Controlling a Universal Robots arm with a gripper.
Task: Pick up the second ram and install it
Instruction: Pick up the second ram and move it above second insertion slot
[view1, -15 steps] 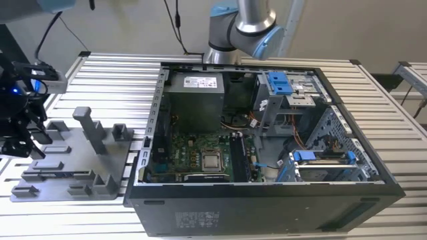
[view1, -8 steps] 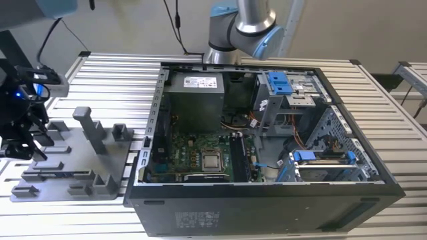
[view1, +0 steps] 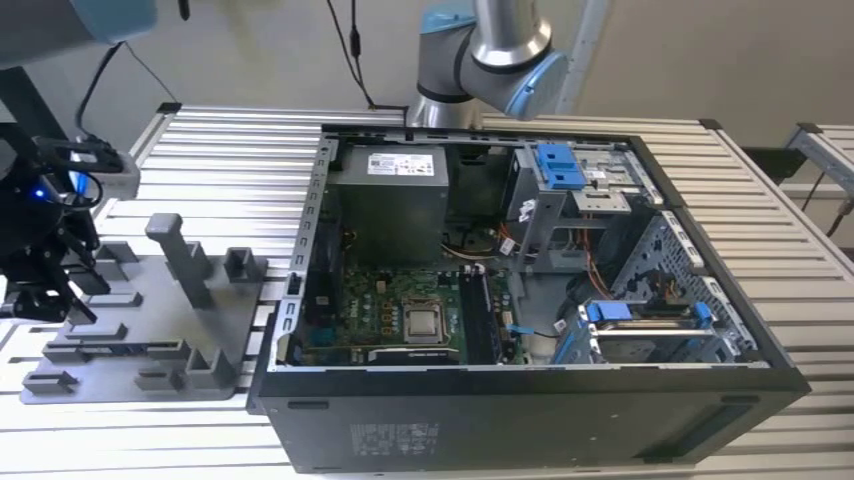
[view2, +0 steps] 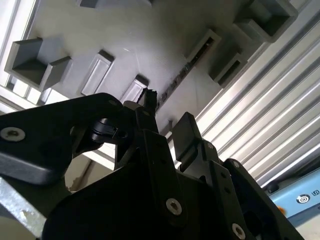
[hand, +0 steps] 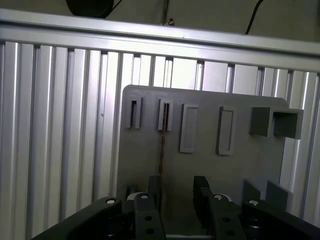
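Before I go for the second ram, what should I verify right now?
1. Hand open: ok, fingers apart, nothing held.
2. Second ram standing on edge in its fixture plate slot: ok.
3. Ram centred between the fingers: not ok, in both wrist views it runs close to one finger.
4. Hand height over the ram: cannot tell.
5. Computer case open, motherboard exposed: ok.
6. Memory slots free for it: cannot tell.
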